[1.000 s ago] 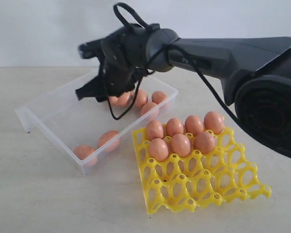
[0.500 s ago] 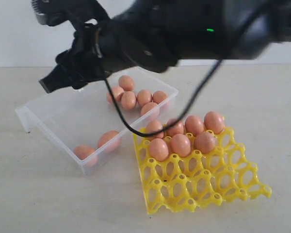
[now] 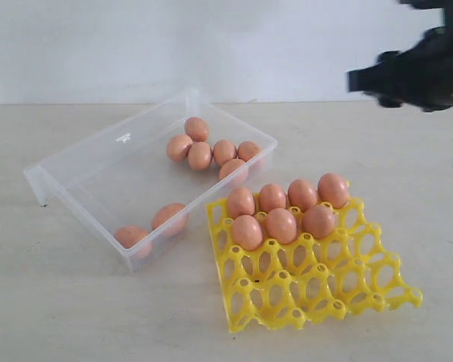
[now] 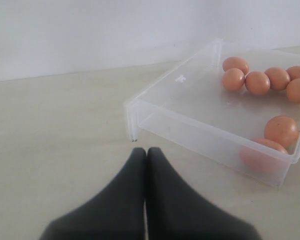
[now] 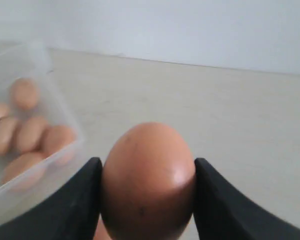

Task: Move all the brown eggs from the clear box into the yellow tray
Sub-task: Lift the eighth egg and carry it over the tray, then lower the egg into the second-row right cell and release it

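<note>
My right gripper [image 5: 146, 167] is shut on one brown egg [image 5: 147, 185], which sits upright between the two black fingers [image 5: 75, 200]. In the exterior view that arm [image 3: 423, 72] hangs high at the far right, behind the yellow tray [image 3: 309, 294]. The tray carries several brown eggs [image 3: 281, 225] in its two back rows. The clear box [image 3: 75, 207] lies left of it with several brown eggs [image 3: 200, 155] at its far end and two [image 3: 168, 219] near its front corner. My left gripper [image 4: 146, 150] is shut and empty, held well above the table, out of the exterior view.
A pale wall [image 3: 211, 45] closes off the back of the beige table [image 3: 98, 317]. The tray's front rows of cups [image 3: 287, 302] hold nothing. The box [image 4: 215, 125] touches the tray's left corner.
The right arm has swung from above the clear box, past the camera, to the upper right of the exterior view. The eggs in the box and tray have not moved.
</note>
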Tool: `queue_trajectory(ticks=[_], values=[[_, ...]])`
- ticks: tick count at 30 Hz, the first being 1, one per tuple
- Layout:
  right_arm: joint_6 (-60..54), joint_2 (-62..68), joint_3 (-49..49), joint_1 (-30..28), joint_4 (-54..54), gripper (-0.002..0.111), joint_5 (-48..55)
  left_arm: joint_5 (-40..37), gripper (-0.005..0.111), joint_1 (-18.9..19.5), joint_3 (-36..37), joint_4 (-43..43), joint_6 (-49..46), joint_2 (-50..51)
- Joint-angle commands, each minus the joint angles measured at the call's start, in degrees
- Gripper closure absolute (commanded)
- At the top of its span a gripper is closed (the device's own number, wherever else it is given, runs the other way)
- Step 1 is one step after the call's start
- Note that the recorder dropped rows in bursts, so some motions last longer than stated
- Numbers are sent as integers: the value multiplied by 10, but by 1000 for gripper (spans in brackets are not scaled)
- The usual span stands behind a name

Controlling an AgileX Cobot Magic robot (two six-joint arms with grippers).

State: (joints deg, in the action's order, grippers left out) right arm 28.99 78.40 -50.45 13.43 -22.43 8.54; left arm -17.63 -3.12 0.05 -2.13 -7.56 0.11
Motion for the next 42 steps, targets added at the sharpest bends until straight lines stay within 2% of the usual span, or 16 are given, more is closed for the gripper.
queue_trajectory(ticks=[1, 3, 6, 10, 13, 14, 15, 16, 17, 18, 19, 21, 24, 29, 33, 42], values=[[191, -7, 3, -147, -4, 109, -31, 3, 111, 2, -1, 1, 0, -1], [281, -5, 5, -198, -4, 109, -89, 3, 111, 2, -1, 1, 0, -1], [302, -5, 6, -238, -11, 109, -236, 3, 111, 2, -1, 1, 0, -1], [229, 13, 6, -249, -40, 109, -513, 3, 111, 2, -1, 1, 0, -1], [240, 34, 5, -249, -114, 109, -628, 3, 111, 2, -1, 1, 0, -1], [256, 41, 5, -249, -143, 109, -640, 3, 111, 2, -1, 1, 0, -1], [318, 51, 5, -249, -238, 109, -645, 3, 111, 2, -1, 1, 0, -1], [350, 56, 5, -249, -284, 109, -644, 3, 111, 2, -1, 1, 0, -1], [445, 70, 5, -249, -408, 109, -644, 3, 111, 2, -1, 1, 0, -1], [479, 77, 5, -249, -467, 109, -645, 3, 111, 2, -1, 1, 0, -1], [498, 98, 6, -249, -565, 109, -661, 3, 111, 2, -1, 1, 0, -1], [498, 132, 12, -249, -628, 109, -707, 3, 111, 2, -1, 1, 0, -1], [475, 188, 13, -249, -676, 109, -785, 3, 111, 2, -1, 1, 0, -1], [471, 278, 13, -249, -771, 109, -774, 3, 111, 2, -1, 1, 0, -1], [447, 316, 13, -249, -763, 109, -784, 3, 111, 2, -1, 1, 0, -1], [429, 342, 13, -249, -764, 109, -696, 3, 111, 2, -1, 1, 0, -1]])
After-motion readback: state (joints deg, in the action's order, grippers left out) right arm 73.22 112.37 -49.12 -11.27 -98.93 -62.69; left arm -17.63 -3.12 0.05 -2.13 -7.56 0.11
